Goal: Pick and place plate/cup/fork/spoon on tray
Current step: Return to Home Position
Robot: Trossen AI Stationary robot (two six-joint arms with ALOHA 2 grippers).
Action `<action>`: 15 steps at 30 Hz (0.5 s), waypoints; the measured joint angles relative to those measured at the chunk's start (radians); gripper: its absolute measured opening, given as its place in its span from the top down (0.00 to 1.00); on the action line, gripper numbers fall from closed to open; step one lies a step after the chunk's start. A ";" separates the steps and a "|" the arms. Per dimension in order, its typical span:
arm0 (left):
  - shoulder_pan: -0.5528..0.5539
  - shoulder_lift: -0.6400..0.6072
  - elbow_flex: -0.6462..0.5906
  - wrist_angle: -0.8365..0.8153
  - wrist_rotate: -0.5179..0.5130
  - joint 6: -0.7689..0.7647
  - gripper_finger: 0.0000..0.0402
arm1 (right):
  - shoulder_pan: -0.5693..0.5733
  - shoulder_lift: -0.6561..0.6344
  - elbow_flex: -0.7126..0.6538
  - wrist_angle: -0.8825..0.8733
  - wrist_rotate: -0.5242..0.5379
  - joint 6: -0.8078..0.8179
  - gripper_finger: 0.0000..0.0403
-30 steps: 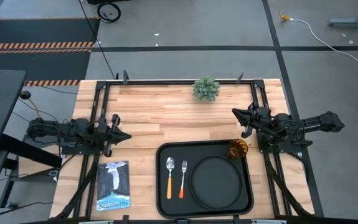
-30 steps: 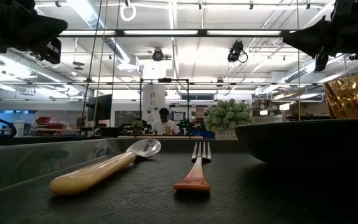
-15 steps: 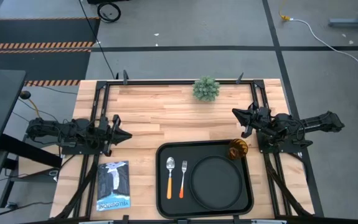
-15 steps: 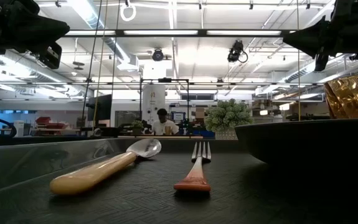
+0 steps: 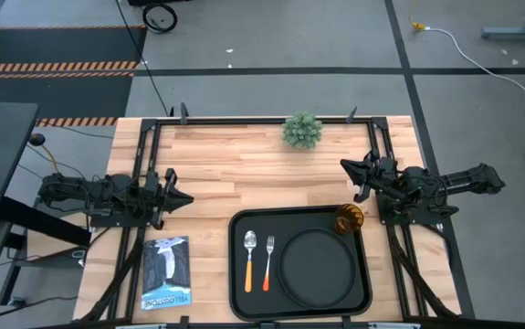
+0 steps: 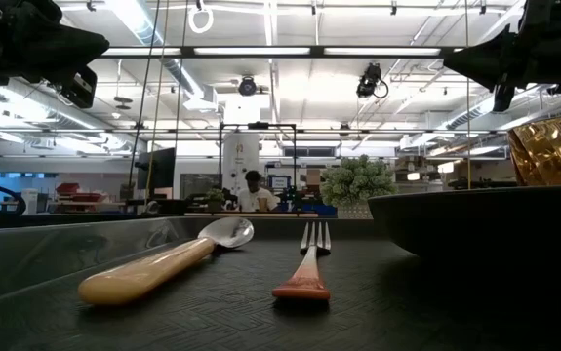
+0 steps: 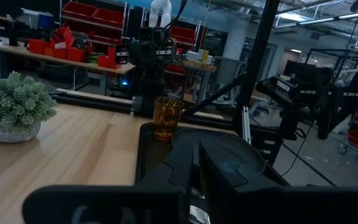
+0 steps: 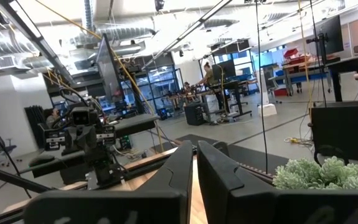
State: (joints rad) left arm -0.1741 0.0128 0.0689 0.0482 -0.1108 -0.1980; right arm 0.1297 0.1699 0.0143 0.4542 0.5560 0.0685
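The black tray (image 5: pixel 240 274) lies at the table's near edge. On it lie the round black plate (image 5: pixel 317 267), the spoon (image 5: pixel 249 260) and the fork (image 5: pixel 267 261), side by side left of the plate, handles toward the near edge. The amber cup (image 5: pixel 348 219) stands upright in the tray's far right corner. My left gripper (image 5: pixel 185 199) is shut and empty, above the table left of the tray. My right gripper (image 5: pixel 344 165) is shut and empty, above the table beyond the cup.
A green potted plant (image 5: pixel 302 131) stands at the far edge's middle. A booklet (image 5: pixel 166 272) lies left of the tray at the near edge. Bare wood lies between the plant and the tray. People show far back in the room.
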 joint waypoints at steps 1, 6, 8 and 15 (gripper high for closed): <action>0.000 0.000 0.000 0.000 0.000 0.001 0.92 | 0.000 0.000 0.000 0.000 0.000 0.000 0.93; 0.000 0.000 0.000 0.000 0.000 0.001 0.91 | 0.000 0.000 0.000 0.000 0.000 0.000 0.93; 0.000 0.000 0.000 0.000 0.000 0.000 0.91 | 0.000 0.000 0.000 0.000 0.000 0.000 0.93; 0.000 0.000 0.000 0.000 0.000 0.001 0.91 | 0.000 0.000 0.000 0.000 0.000 0.000 0.93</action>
State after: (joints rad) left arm -0.1741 0.0128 0.0692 0.0479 -0.1108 -0.1970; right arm 0.1297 0.1699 0.0143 0.4544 0.5560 0.0685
